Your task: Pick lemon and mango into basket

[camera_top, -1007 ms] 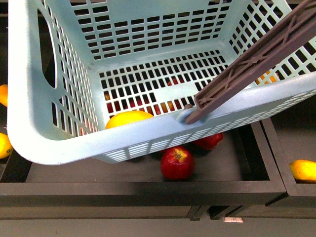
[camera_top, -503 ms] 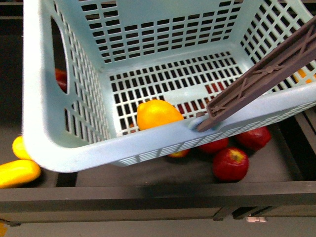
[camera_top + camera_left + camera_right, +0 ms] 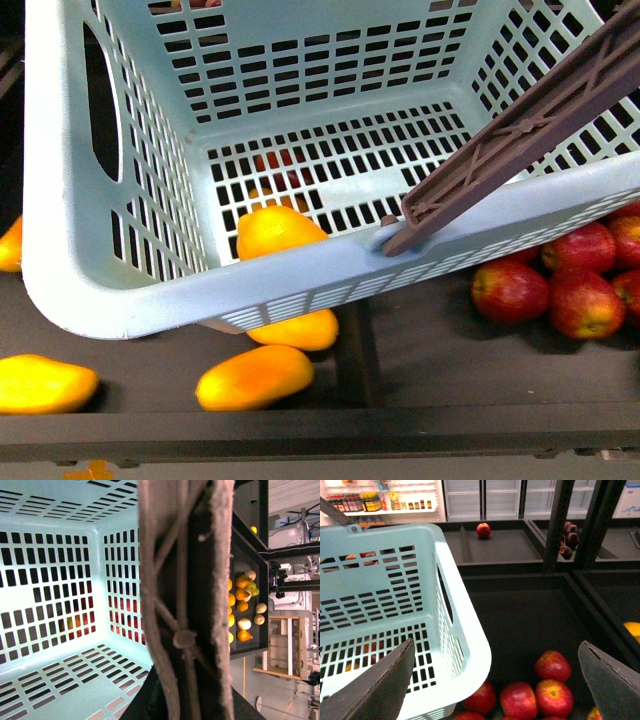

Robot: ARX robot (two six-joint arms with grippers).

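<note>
The aqua basket [image 3: 120, 290] fills the front view, tilted, with its brown handle [image 3: 520, 130] crossing the right side. A rounded yellow-orange fruit [image 3: 275, 232] lies on its slotted floor; I cannot tell whether it is the lemon or a mango. Under the basket, mangoes [image 3: 255, 377] lie on the black shelf, one more at the left [image 3: 40, 383]. My left gripper [image 3: 187, 695] is shut on the handle [image 3: 170, 580]. Beside the basket's corner [image 3: 470, 650], my right gripper [image 3: 496, 650] hangs open over red apples [image 3: 552, 666]. Neither gripper shows in the front view.
Red apples [image 3: 510, 290] fill the shelf bin at the right, past a black divider [image 3: 365, 340]. A lone apple [image 3: 483, 530] and dark fruit [image 3: 568, 535] sit on farther trays. Glass-door coolers stand behind. Another bin of mixed fruit [image 3: 242, 605] shows in the left wrist view.
The shelf below has slid right in the view: apples went from the centre to the right and mangoes appeared at the lower left. The fruit in the basket shifted slightly left.
</note>
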